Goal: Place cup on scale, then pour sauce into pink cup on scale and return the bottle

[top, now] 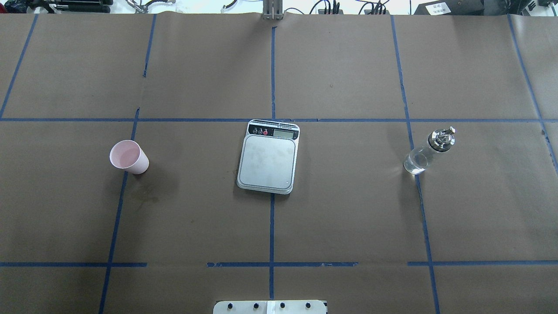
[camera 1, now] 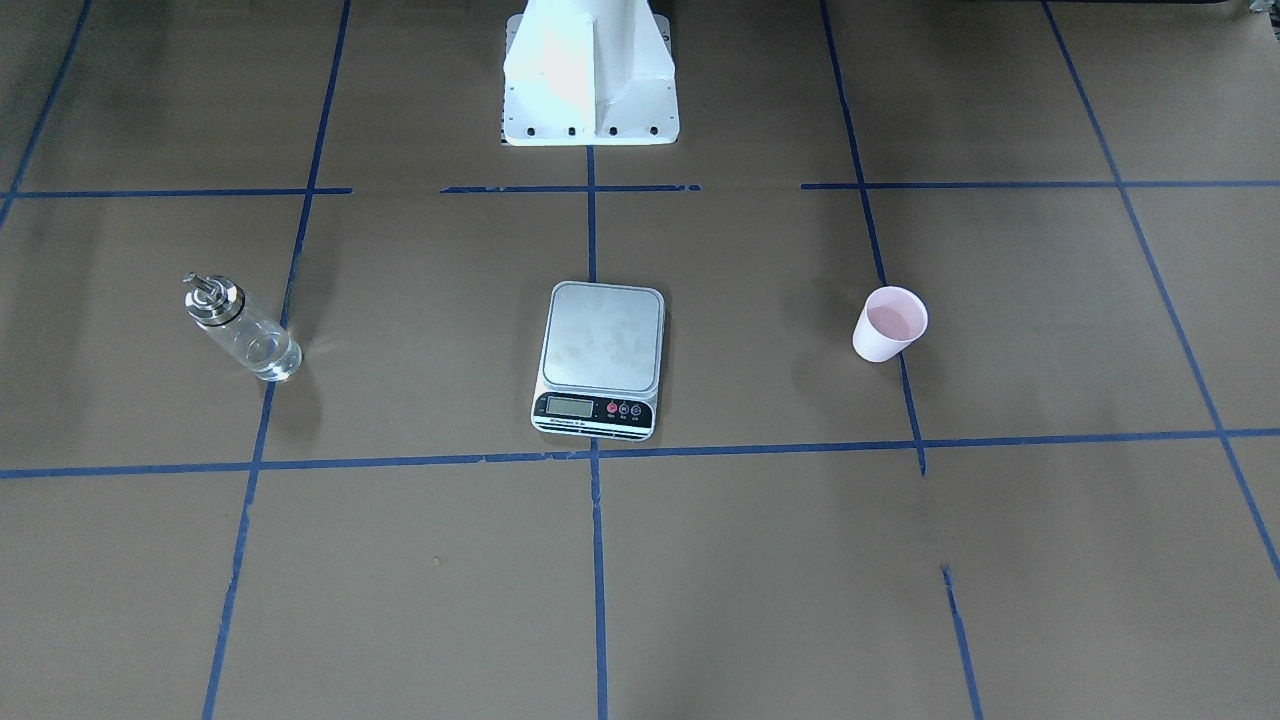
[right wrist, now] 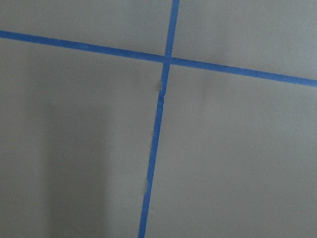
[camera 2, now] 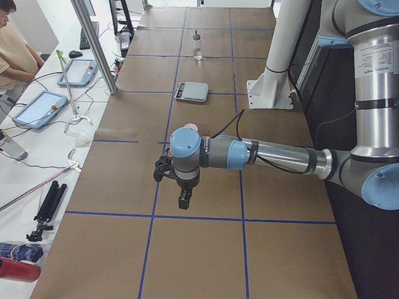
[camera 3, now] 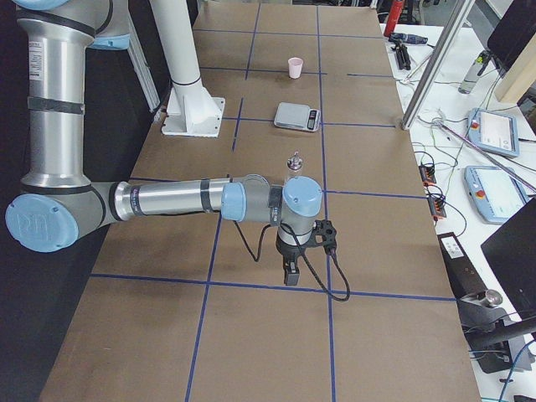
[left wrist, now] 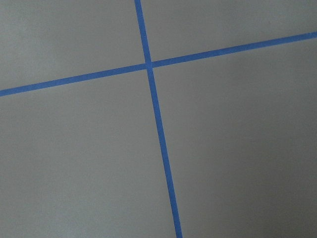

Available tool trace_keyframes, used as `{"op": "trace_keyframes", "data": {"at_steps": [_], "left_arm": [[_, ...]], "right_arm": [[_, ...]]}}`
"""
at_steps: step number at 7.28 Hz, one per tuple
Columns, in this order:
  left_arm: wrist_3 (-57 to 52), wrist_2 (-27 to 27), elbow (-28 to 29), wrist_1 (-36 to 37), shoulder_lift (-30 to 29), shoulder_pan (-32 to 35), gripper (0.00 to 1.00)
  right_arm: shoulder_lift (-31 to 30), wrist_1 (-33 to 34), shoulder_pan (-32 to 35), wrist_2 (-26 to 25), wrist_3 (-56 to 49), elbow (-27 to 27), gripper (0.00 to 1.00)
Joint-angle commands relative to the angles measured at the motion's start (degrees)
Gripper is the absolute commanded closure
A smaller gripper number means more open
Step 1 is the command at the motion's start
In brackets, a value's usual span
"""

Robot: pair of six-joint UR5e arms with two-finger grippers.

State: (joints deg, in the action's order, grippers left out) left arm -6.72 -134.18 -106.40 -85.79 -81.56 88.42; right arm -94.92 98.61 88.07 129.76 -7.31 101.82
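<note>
Brown paper covers the table [top: 348, 65], ruled into big squares by blue tape [top: 272, 226], and three things stand on it in a row, well apart from one another. The scale [top: 267, 162] lies in the middle with its platform bare. The cup [top: 128, 157] stands upright, mouth up, on the robot's left side on a tape line. The bottle [top: 427, 151] stands upright on the robot's right side, its spout cap on top.

No step looks begun. The first move, as I judge it, is to fetch the cup, and it turns on this: the cup is in the left arm's half. Seen along the table, the left gripper [camera 2: 184, 202] hangs above the paper out toward the table's left end, and the cup lies beyond it, between it and the scale. So the left arm is the nearer one, and the cup's long axis is vertical, which suits a grasp from the side. The right gripper [camera 3: 290, 272] hangs likewise at the other end, the bottle on its side.

Both grippers' jaws are wide open and empty, and both wrist cameras show only paper and a tape crossing.

Count: one cup, one scale, one bottle, two arms.
</note>
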Motion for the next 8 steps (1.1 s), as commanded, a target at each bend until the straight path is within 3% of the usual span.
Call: {"op": "trace_keyframes", "data": {"at_steps": [1, 4, 6, 8], "left_arm": [[-0.13, -0.12, -0.65, -0.08, 0.0, 0.0, 0.0], [-0.13, 0.41, -0.74, -3.39, -0.09, -0.17, 0.0], [-0.13, -0.04, -0.31, -13.91, -0.17, -0.44, 0.0], [-0.13, -0.21, 0.05, -29.79, -0.7, -0.44, 0.0]], "right_arm": [[-0.26, 0.17, 0.0, -0.55, -0.07, 2.4, 0.0], [2.44, 0.09, -0.61, -0.21, 0.8, 3.03, 0.0], [4.21, -1.92, -1.58, -0.38, 0.9, 6.09, 0.0], [5.01, -9.1, -1.5, -0.3, 1.07, 5.85, 0.0]]}}
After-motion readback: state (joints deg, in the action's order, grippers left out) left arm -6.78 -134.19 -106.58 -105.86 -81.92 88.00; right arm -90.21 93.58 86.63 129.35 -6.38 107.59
